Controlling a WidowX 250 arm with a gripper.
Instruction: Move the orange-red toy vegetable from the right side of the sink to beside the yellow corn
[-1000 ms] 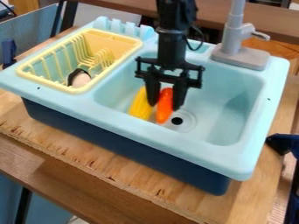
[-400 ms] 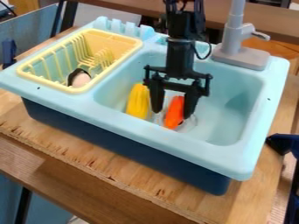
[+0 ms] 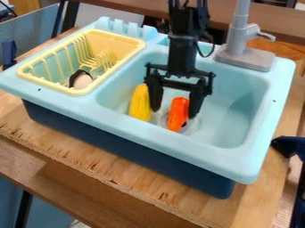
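Inside the basin [image 3: 229,111] of a light blue toy sink [image 3: 173,143], the tool [image 3: 173,113] hangs down, its two fingers set apart. Between them stands the orange toy [image 3: 178,112], nearer to the finger on the view's right; whether that finger touches it, I cannot tell. The orange toy lies lengthwise toward the camera at the drain [image 3: 184,124], partly covering it. To the view's left of the other finger, just beside it, is the yellow toy [image 3: 140,104], long and slim, near the basin's left wall.

Behind the basin, toward the view's right, a grey faucet [image 3: 241,44] rises from a wide base on the sink's rear rim. On the sink's left part sits a pale yellow rack [image 3: 122,38] with upright prongs, and in its near end rests a small black and pale thing [image 3: 81,80]. The sink has a dark blue lower body [image 3: 131,156] and stands on a wooden surface [image 3: 89,156] with a rough front edge. At the view's right edge is a dark blue and black object [image 3: 288,146].
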